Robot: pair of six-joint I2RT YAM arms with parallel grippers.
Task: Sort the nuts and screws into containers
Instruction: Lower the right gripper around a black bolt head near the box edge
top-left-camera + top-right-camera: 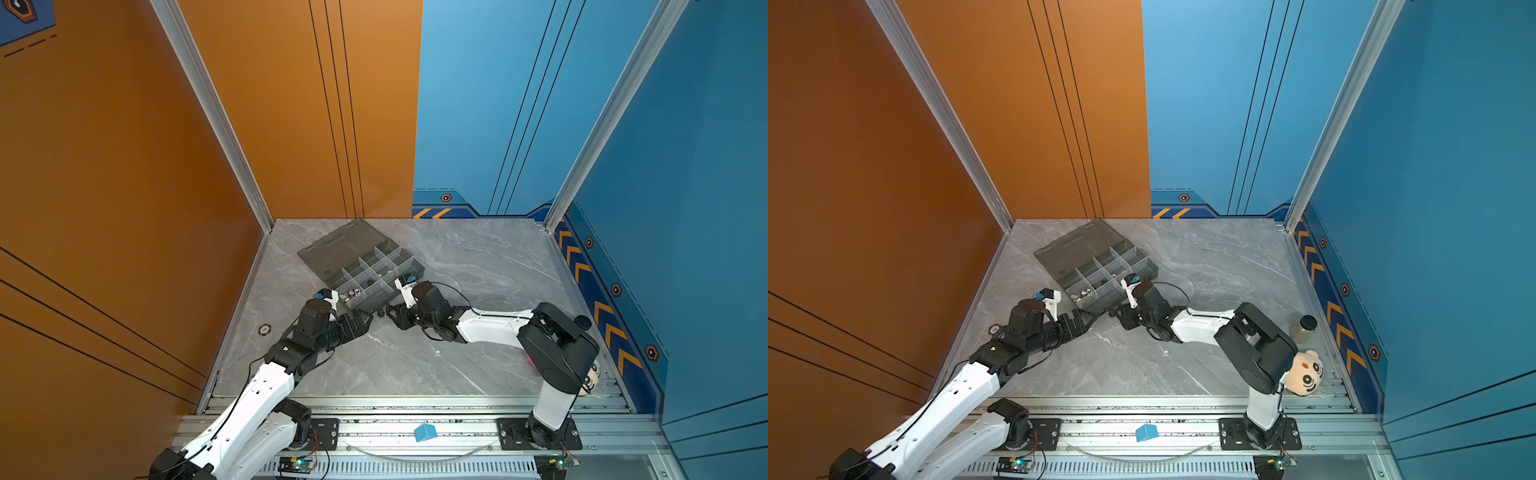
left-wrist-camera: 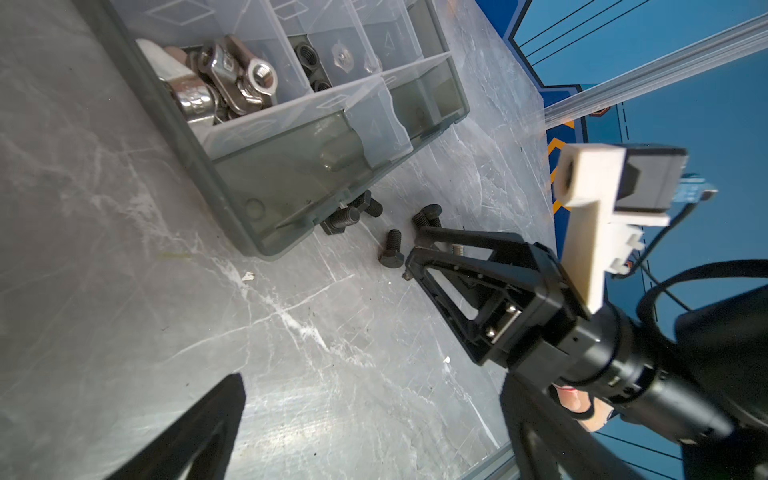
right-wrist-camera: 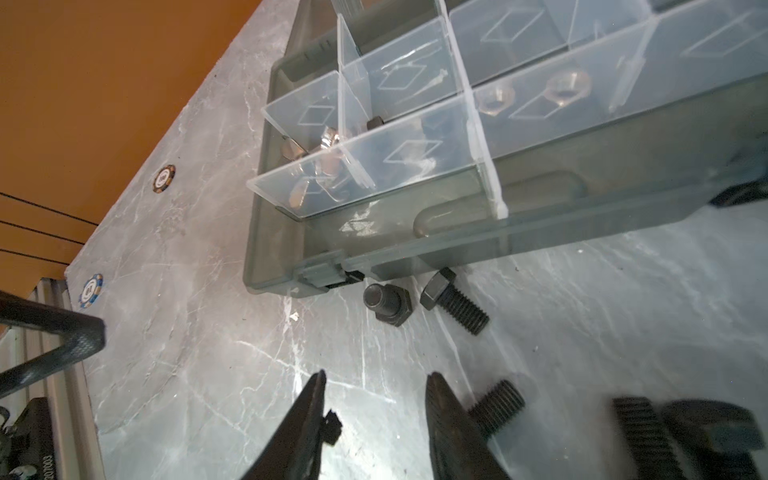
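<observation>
The smoky-grey organizer box (image 1: 351,249) lies open with its lid flat, and its containers (image 2: 291,166) (image 3: 582,224) are split by clear dividers. Silver nuts (image 2: 232,79) fill one corner compartment, and black nuts (image 2: 307,56) lie in the one beside it. Several black screws (image 2: 390,253) (image 3: 455,305) lie loose on the table by the box's near wall. My right gripper (image 3: 376,415) (image 1: 390,313) is low over them and open, with bare table between its fingers. One screw (image 3: 498,405) lies just outside a finger. My left gripper (image 2: 374,436) (image 1: 365,322) is wide open beside the box.
A black-capped bottle (image 1: 1304,328) and a plush doll head (image 1: 1306,372) sit at the right edge behind the right arm. Poker chips (image 3: 164,178) (image 3: 91,291) lie near the orange wall. A blue block (image 1: 424,432) rests on the front rail.
</observation>
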